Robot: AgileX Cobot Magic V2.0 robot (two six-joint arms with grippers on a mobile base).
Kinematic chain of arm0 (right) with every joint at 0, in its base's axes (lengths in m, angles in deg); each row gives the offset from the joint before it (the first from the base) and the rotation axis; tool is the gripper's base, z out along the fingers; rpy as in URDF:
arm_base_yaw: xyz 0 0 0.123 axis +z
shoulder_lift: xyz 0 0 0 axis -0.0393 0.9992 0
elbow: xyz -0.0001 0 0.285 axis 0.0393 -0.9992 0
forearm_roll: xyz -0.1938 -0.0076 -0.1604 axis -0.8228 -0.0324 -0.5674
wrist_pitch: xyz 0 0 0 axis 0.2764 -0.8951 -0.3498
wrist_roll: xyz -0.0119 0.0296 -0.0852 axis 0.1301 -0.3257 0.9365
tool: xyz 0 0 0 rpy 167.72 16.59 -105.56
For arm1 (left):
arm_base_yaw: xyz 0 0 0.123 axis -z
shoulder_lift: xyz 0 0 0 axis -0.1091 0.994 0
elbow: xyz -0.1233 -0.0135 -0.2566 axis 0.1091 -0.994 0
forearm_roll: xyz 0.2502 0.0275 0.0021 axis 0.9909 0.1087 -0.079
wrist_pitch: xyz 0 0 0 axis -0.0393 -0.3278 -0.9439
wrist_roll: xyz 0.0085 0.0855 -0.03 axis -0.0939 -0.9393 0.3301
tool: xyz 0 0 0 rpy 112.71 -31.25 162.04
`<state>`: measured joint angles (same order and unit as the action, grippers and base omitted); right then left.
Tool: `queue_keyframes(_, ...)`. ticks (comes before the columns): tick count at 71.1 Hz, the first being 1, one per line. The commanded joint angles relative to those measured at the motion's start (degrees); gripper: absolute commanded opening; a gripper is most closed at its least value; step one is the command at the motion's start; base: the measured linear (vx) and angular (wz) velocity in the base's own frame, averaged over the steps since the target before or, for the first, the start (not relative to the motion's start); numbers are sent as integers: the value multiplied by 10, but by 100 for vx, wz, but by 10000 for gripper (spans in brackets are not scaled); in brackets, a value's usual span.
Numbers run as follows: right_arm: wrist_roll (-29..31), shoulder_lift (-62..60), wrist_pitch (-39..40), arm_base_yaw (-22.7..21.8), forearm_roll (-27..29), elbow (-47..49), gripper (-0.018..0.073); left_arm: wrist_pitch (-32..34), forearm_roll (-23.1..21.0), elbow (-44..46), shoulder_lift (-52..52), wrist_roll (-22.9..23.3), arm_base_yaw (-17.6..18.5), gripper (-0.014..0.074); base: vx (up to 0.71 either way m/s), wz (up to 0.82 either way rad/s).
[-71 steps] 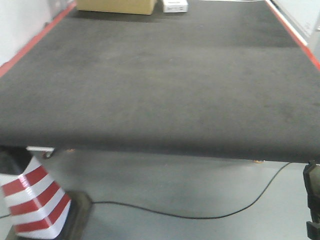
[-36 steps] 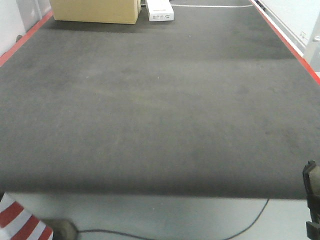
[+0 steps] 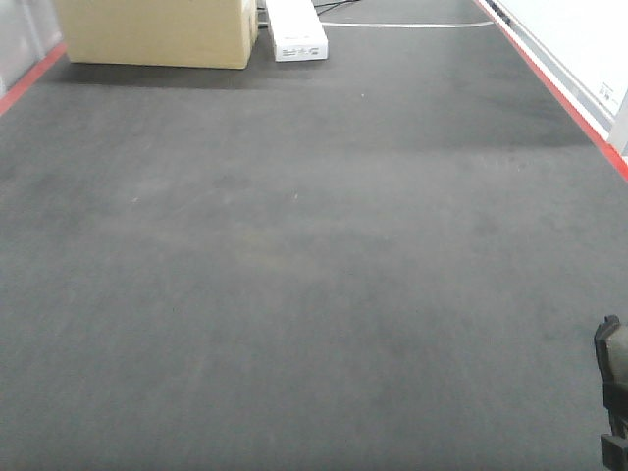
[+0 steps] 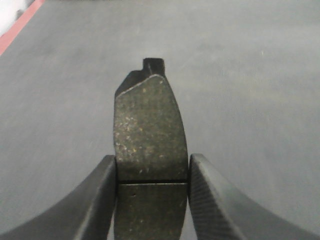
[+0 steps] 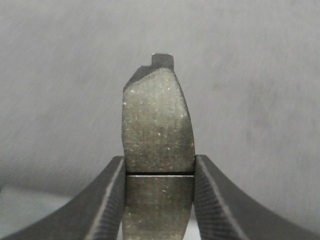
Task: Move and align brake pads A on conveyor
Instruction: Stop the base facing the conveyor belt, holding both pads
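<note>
The conveyor [image 3: 294,245] is a wide dark felt-like belt with red strips along both sides. In the left wrist view my left gripper [image 4: 152,172] is shut on a dark-grey brake pad [image 4: 150,130], gripped at its cross groove, end tab pointing away, held above the belt [image 4: 250,75]. In the right wrist view my right gripper [image 5: 159,170] is shut the same way on a second brake pad [image 5: 157,120], also over the belt [image 5: 60,75]. A dark piece of the right arm [image 3: 613,392] shows at the front view's lower right edge. No pads lie on the belt.
A cardboard box [image 3: 157,31] and a white box [image 3: 296,31] stand at the belt's far end. A white wall [image 3: 579,39] runs along the right red strip. A light floor patch [image 5: 30,210] shows below the belt edge in the right wrist view.
The front view has advanced over the belt: the belt's near edge, the floor, the cable and the striped cone have dropped out of sight, and the far boxes look closer.
</note>
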<state>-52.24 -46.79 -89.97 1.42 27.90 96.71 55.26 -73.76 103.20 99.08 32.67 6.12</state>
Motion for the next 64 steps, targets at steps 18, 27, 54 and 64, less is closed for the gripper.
queue_keyframes(18, 4, 0, 45, 1, 2, 18, 159, 56, -3, 16, 0, -1, 3, 97, 21, -9)
queue_keyframes(27, 4, 0, 45, 1, 2, 18, 159, 56, -3, 16, 0, -1, 3, 97, 12, -5)
queue_keyframes(54, 4, 0, 45, 1, 2, 18, 159, 55, -3, 16, 0, -1, 3, 97, 5, -3)
queue_keyframes(64, 4, 0, 45, 1, 2, 18, 159, 55, -3, 16, 0, -1, 3, 97, 1, 0)
